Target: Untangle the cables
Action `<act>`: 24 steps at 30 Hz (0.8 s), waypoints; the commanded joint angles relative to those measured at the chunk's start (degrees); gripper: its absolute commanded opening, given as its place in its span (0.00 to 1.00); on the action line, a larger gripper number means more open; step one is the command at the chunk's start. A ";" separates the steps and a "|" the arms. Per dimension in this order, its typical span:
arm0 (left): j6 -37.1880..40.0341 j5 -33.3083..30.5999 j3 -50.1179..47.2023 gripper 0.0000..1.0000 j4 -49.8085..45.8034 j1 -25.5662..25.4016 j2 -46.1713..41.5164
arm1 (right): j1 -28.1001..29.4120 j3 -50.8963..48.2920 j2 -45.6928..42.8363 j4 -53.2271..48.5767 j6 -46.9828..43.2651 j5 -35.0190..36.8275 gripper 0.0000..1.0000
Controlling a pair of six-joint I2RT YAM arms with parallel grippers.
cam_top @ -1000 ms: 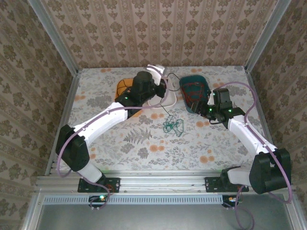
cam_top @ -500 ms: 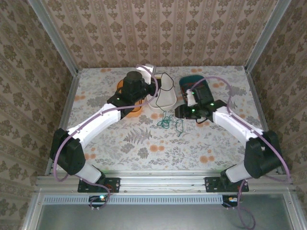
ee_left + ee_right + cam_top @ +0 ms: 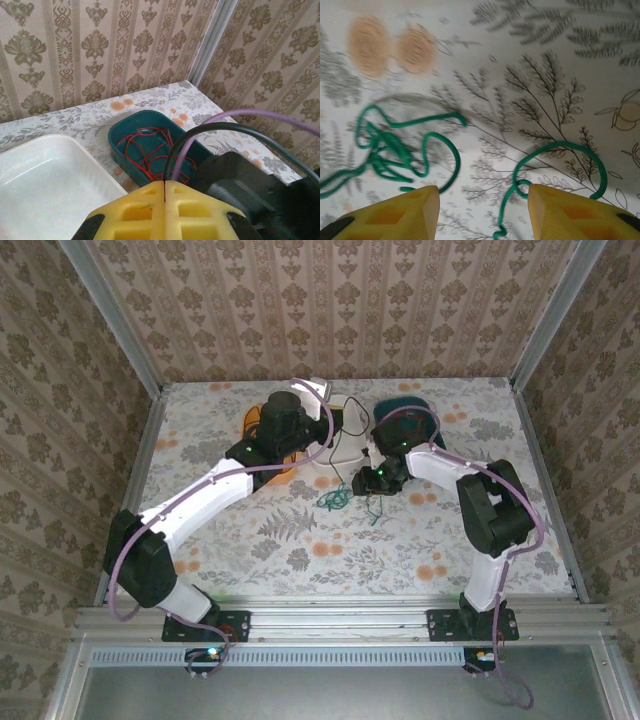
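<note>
Held high over the white tray (image 3: 338,448), my left gripper (image 3: 165,183) (image 3: 322,394) is shut on the black cable (image 3: 176,145), which rises out of the closed yellow jaws and arcs right. The black cable's loop (image 3: 351,416) hangs over the tray. A red cable (image 3: 150,150) lies coiled in the teal tray (image 3: 116,142) (image 3: 408,402). On the table lies the green cable (image 3: 385,147) (image 3: 334,500), a tangle on the left and a loose loop (image 3: 570,146) on the right. My right gripper (image 3: 484,194) (image 3: 365,483) hovers open just above it, and a strand runs up between the fingertips.
An orange bowl (image 3: 254,421) sits left of the white tray, partly under my left arm. The right arm's forearm crosses over the teal tray. Patterned walls with metal corner posts (image 3: 215,40) close in the back and sides. The floral tabletop (image 3: 300,540) in front holds nothing.
My right arm swung left from the teal tray and came down over the green cable. The green tangle slid slightly left. The left gripper shifted a little while holding the black cable.
</note>
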 commanded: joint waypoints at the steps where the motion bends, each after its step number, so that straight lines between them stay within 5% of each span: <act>1: 0.13 1.60 -0.07 0.00 1.05 -0.20 -4.04 | -0.35 0.94 2.09 -5.48 -0.62 3.07 0.51; 17: 0.47 4.42 0.96 0.00 0.58 -0.23 -3.22 | -1.54 -10.58 -12.94 8.99 -0.45 -1.15 0.51; 24: 0.56 5.15 1.54 0.00 0.17 -0.76 -2.76 | -0.89 -7.27 -11.56 11.73 1.08 -3.51 0.51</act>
